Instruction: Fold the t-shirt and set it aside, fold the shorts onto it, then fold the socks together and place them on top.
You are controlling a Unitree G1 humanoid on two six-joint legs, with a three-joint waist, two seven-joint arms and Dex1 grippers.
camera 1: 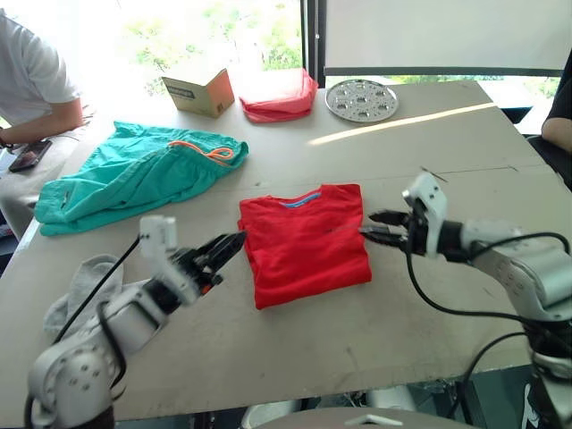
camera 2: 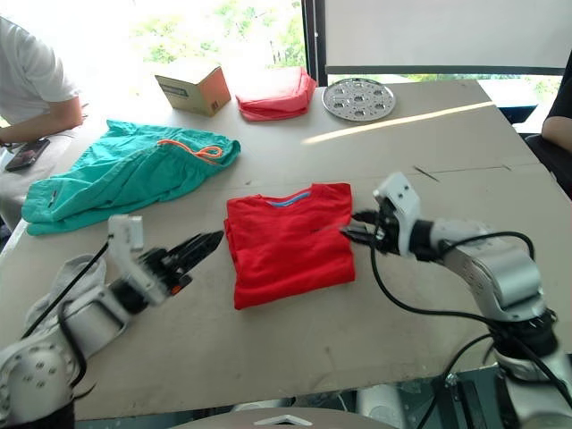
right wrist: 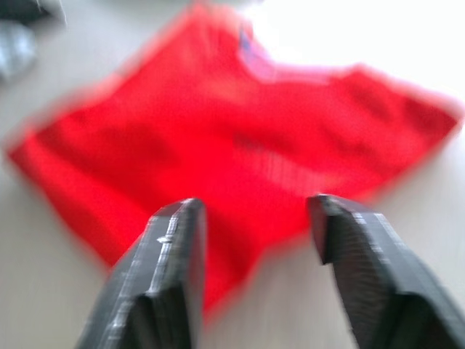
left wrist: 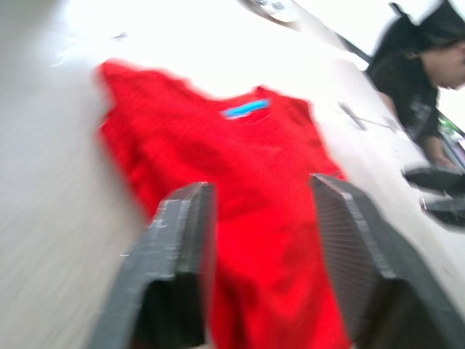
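Grey table [camera 1: 429,134] by sunlit window [camera 1: 223,27], folded t-shirt [camera 1: 306,241] centred, both hands spread, empty

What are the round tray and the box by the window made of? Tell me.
The round tray: looks like metal, shiny silver with raised dimples catching the light. The box: looks like plain brown cardboard, matte, with folded edges and a dark label on its side.
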